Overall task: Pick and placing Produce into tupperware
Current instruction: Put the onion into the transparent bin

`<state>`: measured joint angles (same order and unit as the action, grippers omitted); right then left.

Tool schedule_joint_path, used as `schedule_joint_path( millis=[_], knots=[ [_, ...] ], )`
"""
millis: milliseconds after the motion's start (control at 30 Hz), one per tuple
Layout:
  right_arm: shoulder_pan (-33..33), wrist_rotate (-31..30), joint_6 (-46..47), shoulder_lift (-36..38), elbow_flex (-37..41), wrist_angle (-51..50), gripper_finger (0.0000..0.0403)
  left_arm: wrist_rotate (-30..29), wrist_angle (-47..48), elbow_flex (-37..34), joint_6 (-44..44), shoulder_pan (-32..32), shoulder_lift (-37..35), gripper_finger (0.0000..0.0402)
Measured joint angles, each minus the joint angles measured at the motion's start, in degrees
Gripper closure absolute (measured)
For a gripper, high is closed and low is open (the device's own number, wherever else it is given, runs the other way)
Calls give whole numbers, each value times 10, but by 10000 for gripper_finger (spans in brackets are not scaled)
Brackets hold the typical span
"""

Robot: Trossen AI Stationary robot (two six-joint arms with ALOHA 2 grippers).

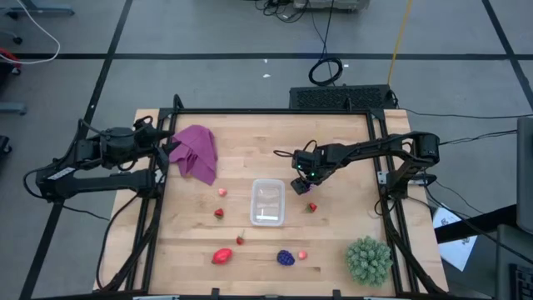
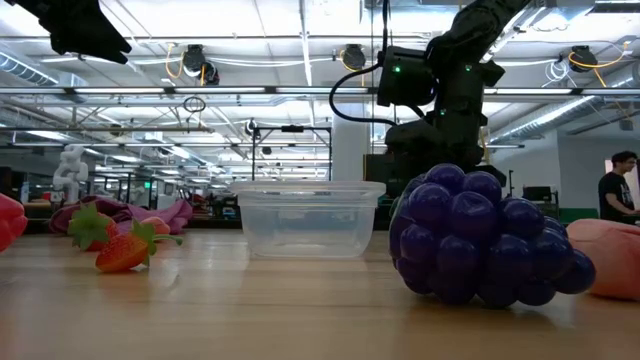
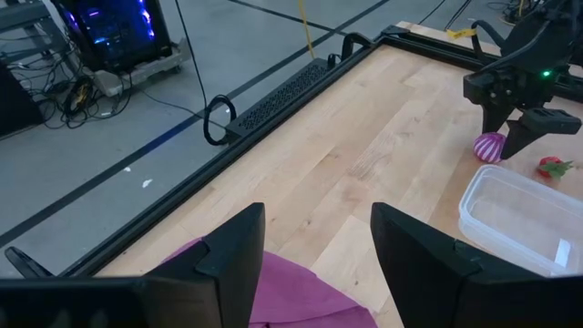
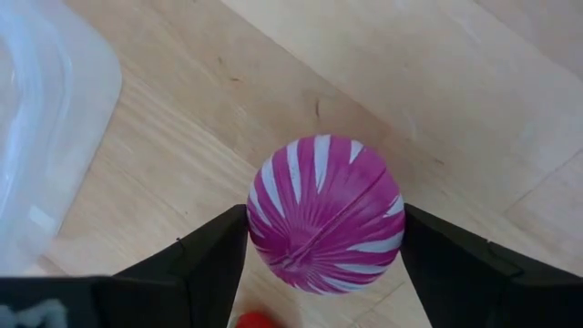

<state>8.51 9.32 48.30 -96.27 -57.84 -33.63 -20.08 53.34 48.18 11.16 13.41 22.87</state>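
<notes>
Picking step: at centre right, the right claw (image 1: pixel 301 185) straddles the striped magenta fruit (image 4: pixel 325 214), open, beside the tupperware (image 1: pixel 267 202). Next: close, lift.

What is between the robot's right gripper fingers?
A magenta ball with white stripes sits between the right gripper's fingers, on the wooden table. The right wrist view shows it best.

Tub (image 1: pixel 267 202) sitting mid-table, cloth (image 1: pixel 196 153) lying behind it to the left, spiky ball (image 1: pixel 368 259) sitting at the front right corner, berries (image 1: pixel 219 213) lying left of the tub
</notes>
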Motion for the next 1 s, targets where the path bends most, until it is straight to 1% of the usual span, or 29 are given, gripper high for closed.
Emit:
schedule_joint_path(
  millis=[533, 767, 1000],
  knots=[
    [0, 1, -6, 0, 0, 13, 140, 0, 0, 0, 0, 0, 0, 195],
    [6, 45, -10, 0, 0, 13, 140, 0, 0, 0, 0, 0, 0, 195],
    [9, 45, -26, 2, 0, 14, 140, 0, 0, 0, 0, 0, 0, 195]
  ],
)
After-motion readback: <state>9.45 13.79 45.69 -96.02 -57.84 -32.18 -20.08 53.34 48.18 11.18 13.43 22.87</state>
